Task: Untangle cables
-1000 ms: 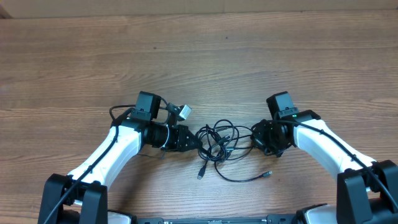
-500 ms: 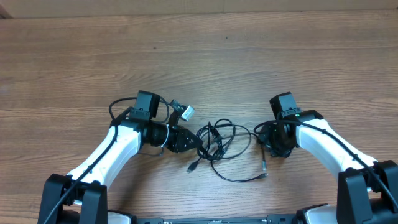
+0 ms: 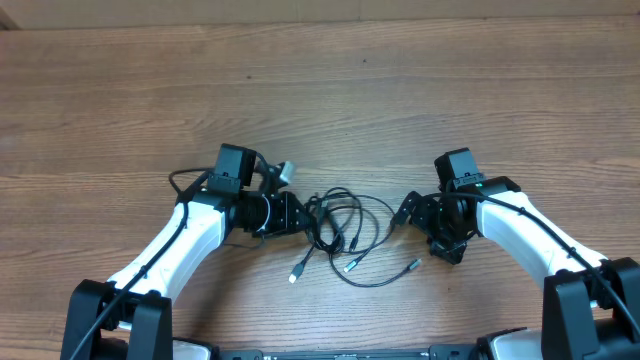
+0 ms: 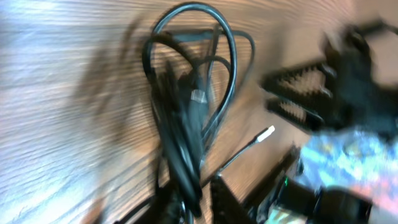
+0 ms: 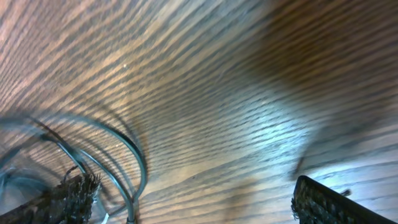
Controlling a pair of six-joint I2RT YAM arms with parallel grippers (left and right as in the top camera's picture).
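The cables (image 3: 340,225) lie as a loose tangle of thin black loops on the wood between my two arms, with plug ends (image 3: 297,272) trailing toward the front. My left gripper (image 3: 300,215) sits at the tangle's left side. In the left wrist view a bundle of cables (image 4: 183,155) runs between my left gripper's (image 4: 196,205) jaws, which stand slightly apart, with a sliver of wood showing beside the bundle. My right gripper (image 3: 418,228) is wide open just right of the tangle. In the right wrist view, the gripper (image 5: 199,205) has one cable loop (image 5: 134,168) lying on the table near its left finger.
The wooden table (image 3: 330,90) stretches bare behind the arms. The small silver-and-black camera of my left arm, on a thicker wire, sits beside my left wrist. My right gripper's ridged pads (image 4: 298,84) show in the left wrist view, close beyond the tangle.
My right gripper has opened wide and let go of the cables. My left gripper drew the tangle leftward, the plug ends sliding left, and its jaws have parted a little.
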